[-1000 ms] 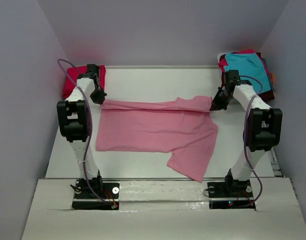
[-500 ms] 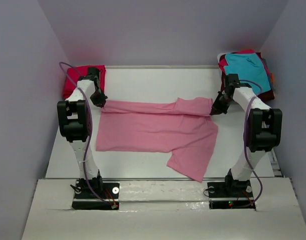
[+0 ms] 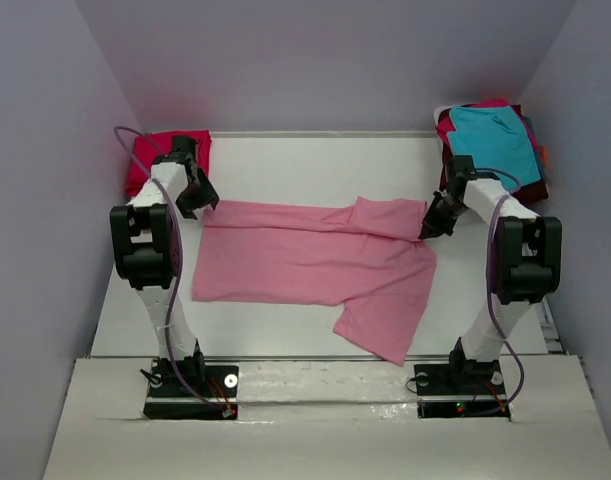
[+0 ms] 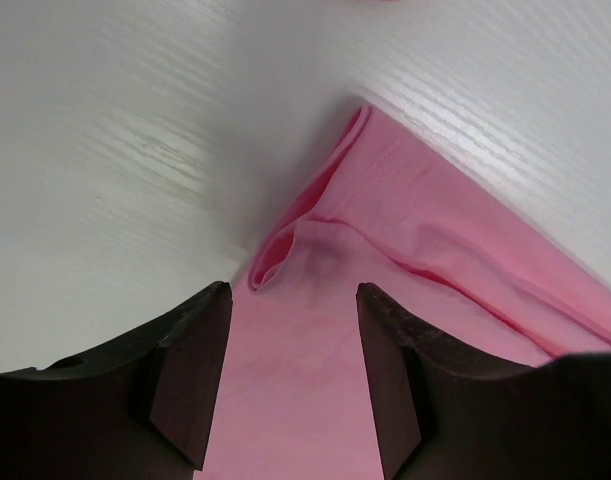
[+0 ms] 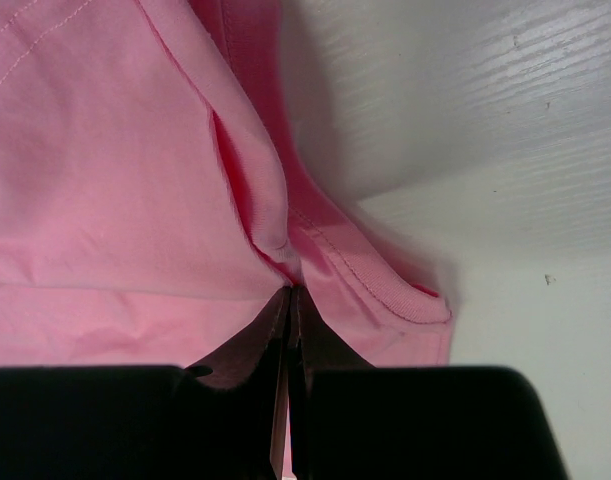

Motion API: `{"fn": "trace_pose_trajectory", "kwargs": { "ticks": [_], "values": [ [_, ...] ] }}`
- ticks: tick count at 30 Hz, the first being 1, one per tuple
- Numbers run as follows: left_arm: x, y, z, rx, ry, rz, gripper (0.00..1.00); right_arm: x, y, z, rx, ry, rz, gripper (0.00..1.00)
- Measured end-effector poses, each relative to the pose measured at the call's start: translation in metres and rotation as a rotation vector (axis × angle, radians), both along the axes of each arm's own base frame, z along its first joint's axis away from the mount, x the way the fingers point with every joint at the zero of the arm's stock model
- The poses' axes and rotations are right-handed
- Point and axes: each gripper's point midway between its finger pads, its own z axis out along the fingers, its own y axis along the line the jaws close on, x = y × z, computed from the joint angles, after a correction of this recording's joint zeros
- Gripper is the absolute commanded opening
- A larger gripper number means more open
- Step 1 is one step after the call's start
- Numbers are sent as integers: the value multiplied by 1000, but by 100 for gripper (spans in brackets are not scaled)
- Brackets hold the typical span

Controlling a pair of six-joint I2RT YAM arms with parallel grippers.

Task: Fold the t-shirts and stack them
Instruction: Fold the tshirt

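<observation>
White wood-grain table (image 3: 315, 165) between lilac walls (image 3: 315, 60) bears pink t-shirt (image 3: 305, 262).

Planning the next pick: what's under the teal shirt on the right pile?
Under the teal shirt, red cloth shows at the far and left edges, dark cloth at the right. The count beneath is covered.

We see a white counter (image 3: 305, 160), faint wood grain visible in both wrist views. Pale lilac walls (image 3: 325, 60) box it in on three sides. A separate white board (image 3: 315, 430) runs along the near edge.
</observation>
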Motion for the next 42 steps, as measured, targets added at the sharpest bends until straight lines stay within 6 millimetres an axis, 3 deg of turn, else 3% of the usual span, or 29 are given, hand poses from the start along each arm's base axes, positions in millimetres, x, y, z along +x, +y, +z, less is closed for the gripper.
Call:
{"fn": "trace_pose_trajectory", "kwargs": {
  "ticks": [11, 14, 17, 21, 23, 26, 31, 34, 37, 42],
  "values": [
    [-2, -3, 11, -12, -28, -6, 65, -6, 0, -5, -1, 17, 11, 7],
    [3, -2, 17, -11, -40, -6, 65, -6, 0, -5, -2, 17, 12, 18],
    [11, -2, 25, -11, -63, -7, 65, -11, 0, -7, -2, 27, 15, 39],
    [21, -2, 33, -11, -88, -7, 65, -13, 0, -4, -1, 28, 12, 53],
    [26, -3, 35, -15, -96, -9, 65, -12, 0, 0, 0, 17, 4, 54],
    [32, -3, 35, -19, -102, -11, 65, 0, 0, 13, 1, -23, -4, 55],
    [34, -5, 34, -28, -98, -15, 65, 52, -1, 48, 0, -146, -25, 53],
    [34, -6, 34, -31, -97, -18, 64, 80, -3, 56, -2, -195, -33, 50],
    [34, -6, 34, -33, -97, -18, 64, 103, -3, 51, 2, -204, -40, 49],
    [34, -6, 34, -34, -97, -19, 64, 116, -2, 21, 10, -156, -44, 48]
  ]
}}
